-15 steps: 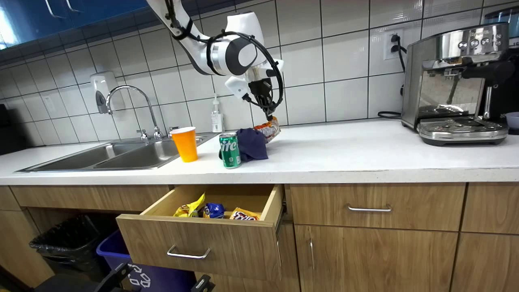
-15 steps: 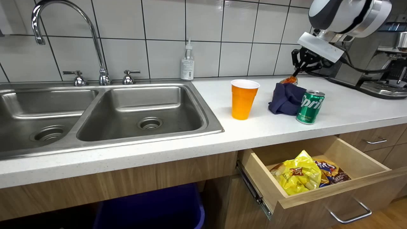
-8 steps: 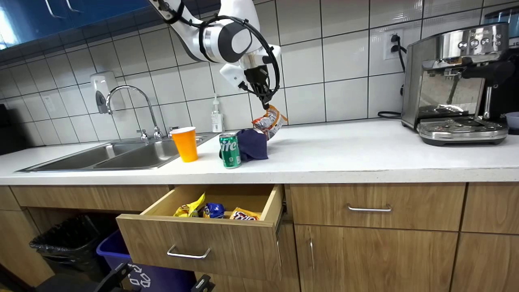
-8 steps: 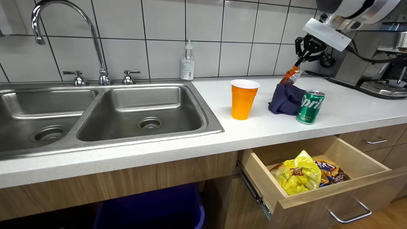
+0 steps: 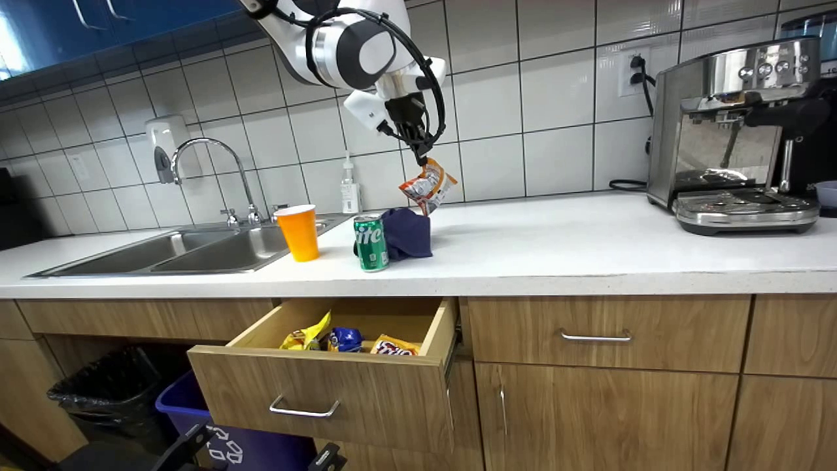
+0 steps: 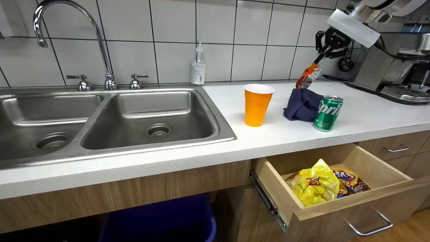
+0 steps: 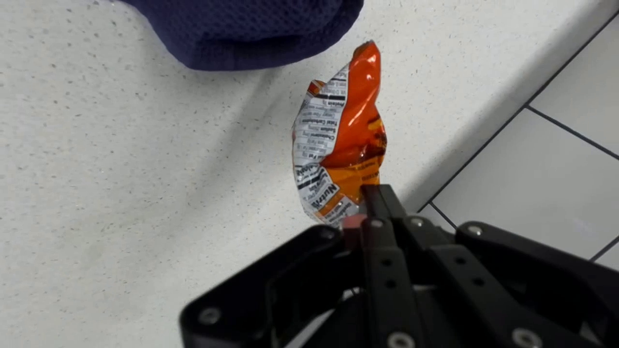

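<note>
My gripper (image 7: 381, 188) is shut on one end of an orange and silver snack bag (image 7: 355, 121), which hangs from the fingertips. In both exterior views the bag (image 5: 429, 186) dangles above the counter, just behind a crumpled dark blue cloth (image 5: 409, 234). Part of that cloth (image 7: 251, 34) fills the top of the wrist view, apart from the bag. A green Sprite can (image 6: 328, 113) stands upright against the cloth's front. To the sink side of them is an orange cup (image 6: 257, 106), also upright. The pinched end of the bag is hidden by the fingers.
Below the counter a drawer (image 5: 314, 386) is pulled out, holding a yellow bag (image 6: 315, 185) and other snack packets. A steel double sink (image 6: 228, 134), a soap bottle (image 6: 198, 69) and a coffee machine (image 5: 732, 137) share the counter. A blue bin (image 5: 261, 451) stands underneath.
My gripper has risen, carrying the snack bag up from behind the cloth. More of the bag shows now. Cloth, can, cup and drawer have not moved.
</note>
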You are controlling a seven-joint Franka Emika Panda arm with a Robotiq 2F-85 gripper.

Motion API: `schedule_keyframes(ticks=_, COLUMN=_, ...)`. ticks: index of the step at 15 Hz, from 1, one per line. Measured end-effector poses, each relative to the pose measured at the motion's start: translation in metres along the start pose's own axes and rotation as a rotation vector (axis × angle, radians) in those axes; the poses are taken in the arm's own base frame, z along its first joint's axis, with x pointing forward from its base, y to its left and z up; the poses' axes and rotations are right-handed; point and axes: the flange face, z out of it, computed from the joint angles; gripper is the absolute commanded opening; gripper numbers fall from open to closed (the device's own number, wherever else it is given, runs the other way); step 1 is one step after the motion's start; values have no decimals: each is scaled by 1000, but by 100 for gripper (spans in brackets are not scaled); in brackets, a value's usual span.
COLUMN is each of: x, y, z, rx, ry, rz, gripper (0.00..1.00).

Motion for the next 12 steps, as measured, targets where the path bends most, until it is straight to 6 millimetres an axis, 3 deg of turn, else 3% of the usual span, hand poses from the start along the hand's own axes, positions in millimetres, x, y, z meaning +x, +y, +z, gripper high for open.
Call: schedule_keyframes(ticks=12, x=-18, y=19, z=-54, rx=51, ry=38, rz=-39, gripper=0)
